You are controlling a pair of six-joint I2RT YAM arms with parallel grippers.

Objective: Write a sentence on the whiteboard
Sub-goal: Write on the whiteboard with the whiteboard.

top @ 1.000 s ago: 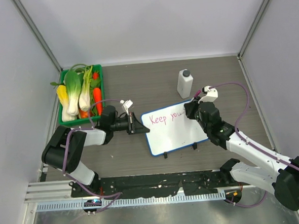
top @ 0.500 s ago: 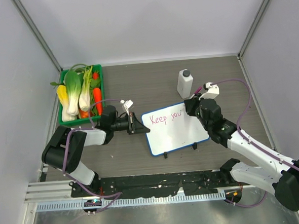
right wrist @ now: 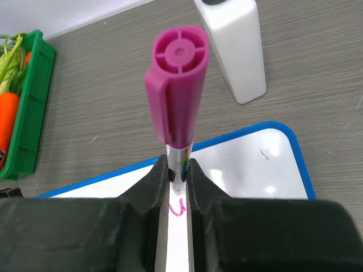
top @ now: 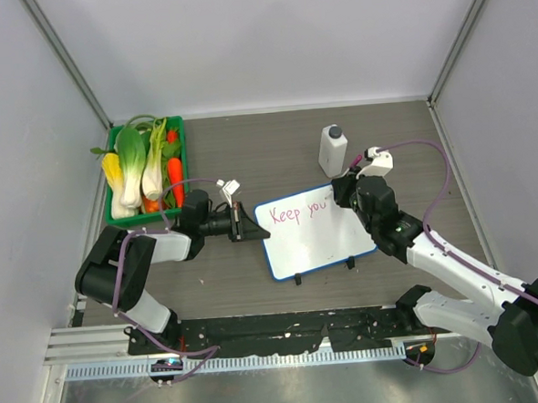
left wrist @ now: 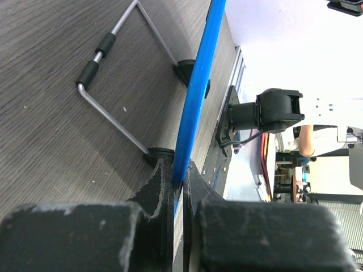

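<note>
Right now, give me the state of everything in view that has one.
whiteboard: propped on its stand, partly written
sentence: unfinished, reads "Keep you"
marker: cap on its back end
left gripper: shut on the whiteboard's edge
right gripper: shut on the marker
bottle: upright, capped
green crate: holds vegetables

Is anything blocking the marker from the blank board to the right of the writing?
Nothing visible. The right gripper holds the marker over the whiteboard at the end of the writing; the surface beyond is bare. The bottle stands off the board, behind its far edge.
</note>
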